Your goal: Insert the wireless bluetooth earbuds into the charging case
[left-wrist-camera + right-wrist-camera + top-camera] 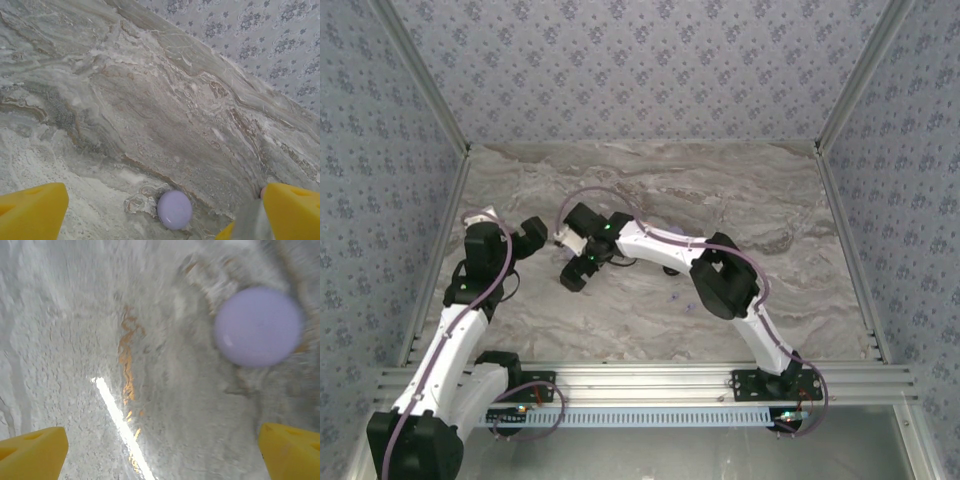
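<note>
On the marble table [150, 100], the round lilac charging case [174, 209] lies just ahead of the left gripper [160, 222], whose fingers are wide apart. The right gripper [162, 452], equally spread, hovers near it. This seems the approach step; next, one gripper must centre on the case. I cannot make out the earbuds.

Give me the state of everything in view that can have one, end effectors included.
left end effector: open, fingers wide apart, holding nothing.
right end effector: open, holding nothing; its camera view is blurred.
lilac case: lid looks shut, lying on the table, not gripped, clear of the yellow fingers.
</note>
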Controlling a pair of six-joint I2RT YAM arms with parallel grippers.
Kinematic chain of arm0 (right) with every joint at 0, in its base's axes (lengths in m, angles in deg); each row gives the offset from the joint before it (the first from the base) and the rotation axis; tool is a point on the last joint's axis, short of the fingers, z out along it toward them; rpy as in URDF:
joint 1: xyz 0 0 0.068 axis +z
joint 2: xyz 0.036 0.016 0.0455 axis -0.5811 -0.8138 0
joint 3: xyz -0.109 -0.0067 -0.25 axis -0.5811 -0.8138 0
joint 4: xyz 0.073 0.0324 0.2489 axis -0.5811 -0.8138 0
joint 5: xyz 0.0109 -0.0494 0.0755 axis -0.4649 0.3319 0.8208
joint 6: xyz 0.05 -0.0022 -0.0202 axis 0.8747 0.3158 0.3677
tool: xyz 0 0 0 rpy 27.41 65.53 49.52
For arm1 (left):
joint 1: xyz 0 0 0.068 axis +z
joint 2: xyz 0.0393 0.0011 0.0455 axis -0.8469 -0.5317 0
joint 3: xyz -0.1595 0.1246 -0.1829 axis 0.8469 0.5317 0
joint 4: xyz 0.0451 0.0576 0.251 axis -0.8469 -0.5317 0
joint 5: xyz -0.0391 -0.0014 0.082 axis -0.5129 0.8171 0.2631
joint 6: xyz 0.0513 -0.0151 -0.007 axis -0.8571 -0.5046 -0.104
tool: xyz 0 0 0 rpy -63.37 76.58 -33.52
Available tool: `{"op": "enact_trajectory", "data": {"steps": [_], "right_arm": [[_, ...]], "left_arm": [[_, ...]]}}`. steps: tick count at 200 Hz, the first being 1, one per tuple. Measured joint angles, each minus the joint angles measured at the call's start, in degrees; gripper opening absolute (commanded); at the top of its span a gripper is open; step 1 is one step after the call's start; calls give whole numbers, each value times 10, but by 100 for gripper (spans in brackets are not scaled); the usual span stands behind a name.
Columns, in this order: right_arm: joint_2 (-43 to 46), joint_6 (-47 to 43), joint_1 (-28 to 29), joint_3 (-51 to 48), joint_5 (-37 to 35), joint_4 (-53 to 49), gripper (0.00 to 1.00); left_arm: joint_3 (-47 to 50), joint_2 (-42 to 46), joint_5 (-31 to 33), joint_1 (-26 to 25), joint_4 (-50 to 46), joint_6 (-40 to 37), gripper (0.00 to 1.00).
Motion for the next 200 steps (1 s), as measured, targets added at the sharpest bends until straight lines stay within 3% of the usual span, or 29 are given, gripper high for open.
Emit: {"op": "enact_trajectory", "data": {"steps": [51,108,150,200], "right_arm": [[-46,22,-20,68,-69,28,100],[-146,24,-9,157,-115,31,100],[-165,24,3,171,-146,19,99],[-168,32,11,176,-156,5,76]], "left_arm": [[0,12,5,0,-10,-4,99],[3,16,7,0,-11,-4,99],[5,16,9,0,-11,-4,99],[5,16,9,0,-11,-4,99]]}}
